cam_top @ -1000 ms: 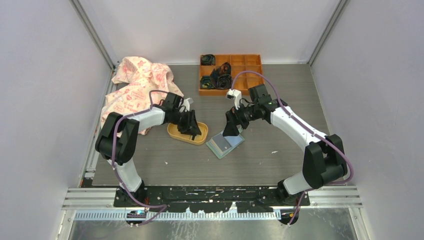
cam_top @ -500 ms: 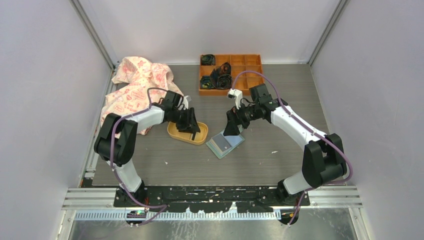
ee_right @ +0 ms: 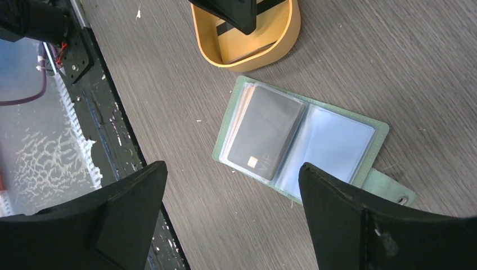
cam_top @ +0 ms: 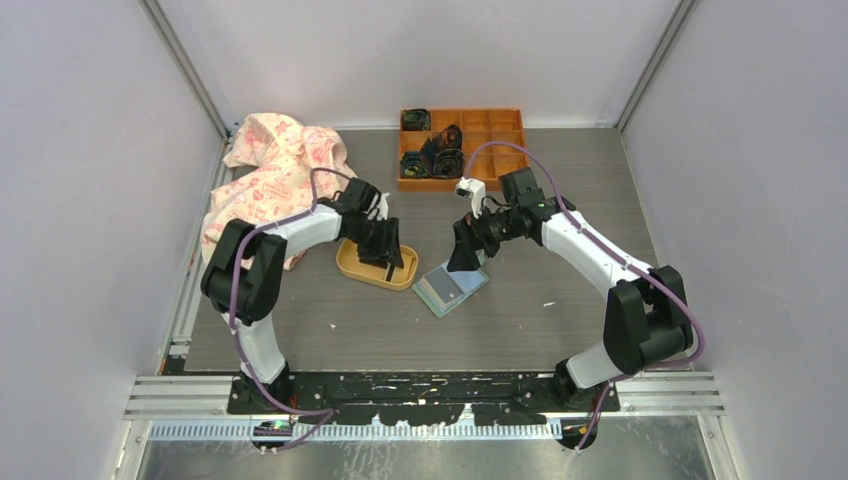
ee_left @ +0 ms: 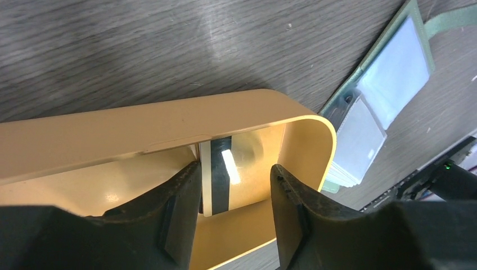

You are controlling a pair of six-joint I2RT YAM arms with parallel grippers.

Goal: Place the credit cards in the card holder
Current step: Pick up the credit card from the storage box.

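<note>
The whole table (cam_top: 560,330) is seen from high above and behind the arm bases, looking down and forward. The yellow dish (ee_left: 169,124) is viewed at close range from the left wrist. The open card holder (ee_right: 337,140) is viewed from farther off, straight down, from the right wrist. Both things are shared by all three views.

There are 2 credit cards (ee_right: 263,132), 1 card holder (ee_right: 338,143), 1 dish (ee_right: 293,27), 1 tray (cam_top: 506,151).
</note>
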